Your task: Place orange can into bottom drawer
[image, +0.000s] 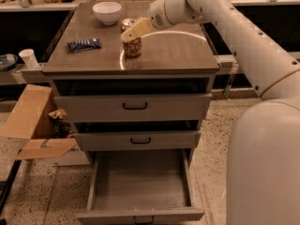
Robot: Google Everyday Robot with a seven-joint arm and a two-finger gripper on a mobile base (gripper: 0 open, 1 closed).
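The orange can stands upright on the cabinet's metal top, left of its middle. My gripper reaches in from the right on the white arm and sits at the can's upper part, overlapping it; its tan tip covers the can's upper front. The can rests on the top surface. The bottom drawer is pulled fully open below, with a bare grey interior. The two shallower drawers above it are only slightly out.
A white bowl sits at the back of the top, behind the can. A blue packet lies to the can's left. An open cardboard box stands on the floor left of the cabinet. A white cup stands at far left.
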